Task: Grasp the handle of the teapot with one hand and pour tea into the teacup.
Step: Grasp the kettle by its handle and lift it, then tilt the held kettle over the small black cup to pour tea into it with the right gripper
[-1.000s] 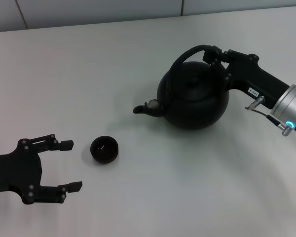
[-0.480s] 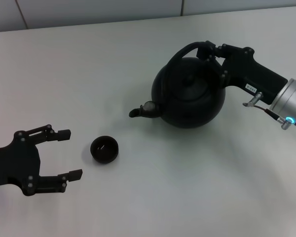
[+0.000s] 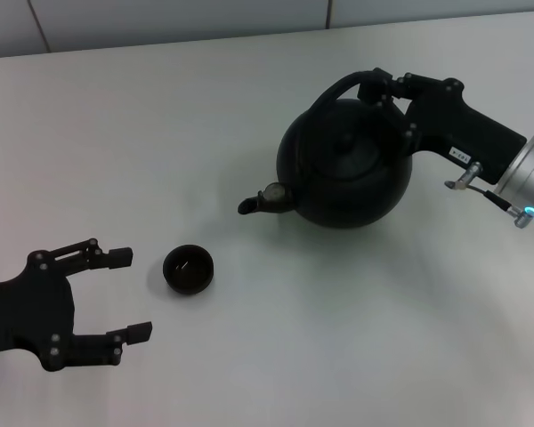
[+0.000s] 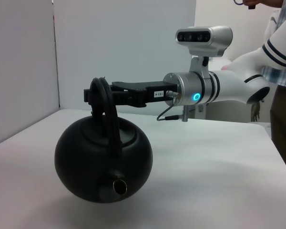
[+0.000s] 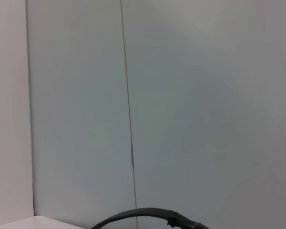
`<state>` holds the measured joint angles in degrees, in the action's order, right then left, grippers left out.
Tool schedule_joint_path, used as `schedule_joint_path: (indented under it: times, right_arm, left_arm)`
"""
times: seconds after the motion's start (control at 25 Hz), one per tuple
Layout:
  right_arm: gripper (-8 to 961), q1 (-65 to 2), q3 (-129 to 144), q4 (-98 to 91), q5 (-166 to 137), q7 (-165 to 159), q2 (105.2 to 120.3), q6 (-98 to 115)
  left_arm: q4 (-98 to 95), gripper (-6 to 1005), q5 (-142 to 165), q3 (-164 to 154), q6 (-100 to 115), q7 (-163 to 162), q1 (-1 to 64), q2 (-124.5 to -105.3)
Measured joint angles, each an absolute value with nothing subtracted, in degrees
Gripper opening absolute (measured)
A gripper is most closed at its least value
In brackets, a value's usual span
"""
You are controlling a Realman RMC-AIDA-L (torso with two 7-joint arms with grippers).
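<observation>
Two grippers, right gripper (image 3: 383, 89) clenched on teapot (image 3: 345, 165) handle (image 3: 334, 92), left gripper (image 3: 129, 295) spread beside teacup (image 3: 189, 269)

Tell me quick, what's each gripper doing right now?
Left gripper: open, empty, beside the teacup.
Right gripper: shut on the handle of the teapot.

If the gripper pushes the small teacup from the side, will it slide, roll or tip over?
The teacup looks low and wide and sits upright on the smooth table, so it would probably slide rather than tip. Being small, it is likely light, so the open left gripper could easily knock it away.
</observation>
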<state>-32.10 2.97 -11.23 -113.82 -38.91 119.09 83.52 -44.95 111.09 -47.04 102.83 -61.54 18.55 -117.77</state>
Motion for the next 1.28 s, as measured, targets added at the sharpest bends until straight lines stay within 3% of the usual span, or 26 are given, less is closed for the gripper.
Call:
schedule_joint_path:
  times: [1.28]
  right_arm:
    - [151,-37.06,11.47,-16.11,-113.53,-38.72,119.17,84.78]
  left_arm:
    - [-44.63,870,111.01,-47.02,103.81,-61.61,17.21,-118.11]
